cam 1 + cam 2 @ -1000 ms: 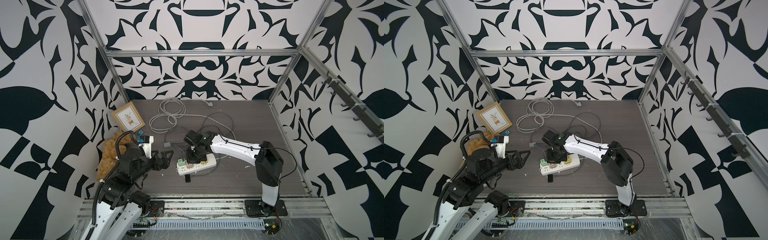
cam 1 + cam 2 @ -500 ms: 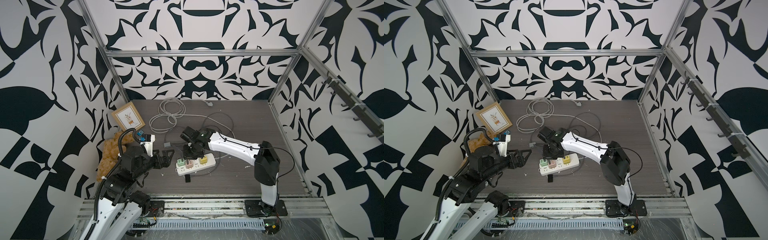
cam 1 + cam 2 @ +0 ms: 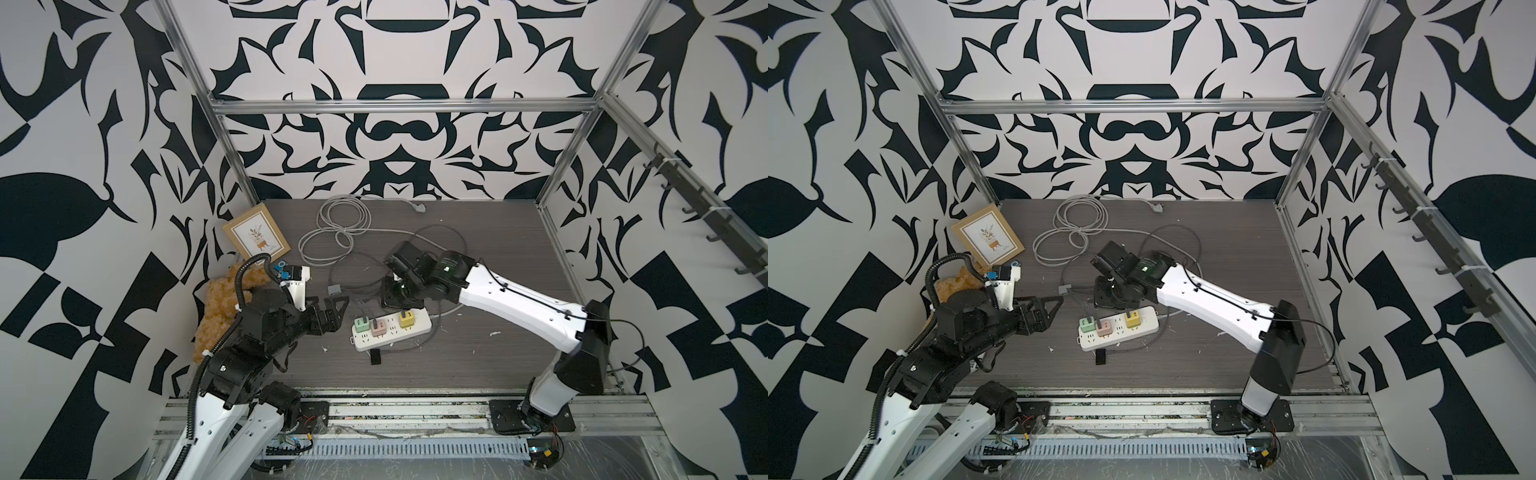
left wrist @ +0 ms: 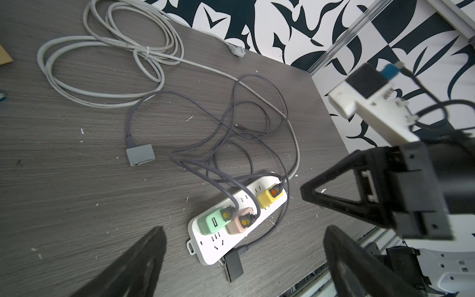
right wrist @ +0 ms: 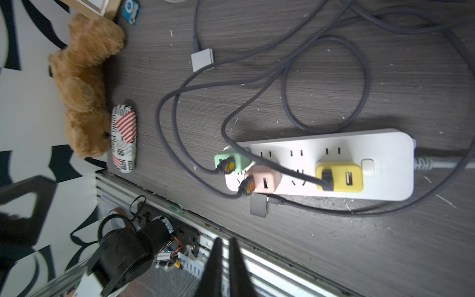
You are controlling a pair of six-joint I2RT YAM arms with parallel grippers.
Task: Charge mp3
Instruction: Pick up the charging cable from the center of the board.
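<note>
Player: the little blue mp3 (image 5: 131, 10) lies flat on the dark table by the left wall, just beside the corner of the picture frame (image 3: 256, 235) and close to one end of the teddy bear (image 5: 84, 84). It is well apart from both arms.
Left arm: the left gripper (image 3: 338, 312) hangs well above the table, pointing at the green end of the power strip (image 3: 415, 328). Its fingers (image 4: 144, 257) are spread wide with nothing between them.
Right arm: the right gripper (image 5: 225, 241) sits above the table just on the far side of the strip. From its wrist view I see only a thin slit between the two fingers (image 5: 217, 264), and nothing is pinched there.
Strip: three charger cubes are plugged in, the green charger (image 3: 362, 323), the pink charger (image 3: 378, 327) and the yellow charger (image 3: 406, 319), each with a dark cord in it.
Cords: one cord runs to a small black device (image 5: 258, 205) touching the strip's near edge. Another ends in a grey square block (image 5: 202, 59) lying between the strip and the bear.
Back of table: a pale coiled cable (image 3: 332, 232) lies loose.
By the bear: a striped case (image 5: 124, 137) rests against its face.
</note>
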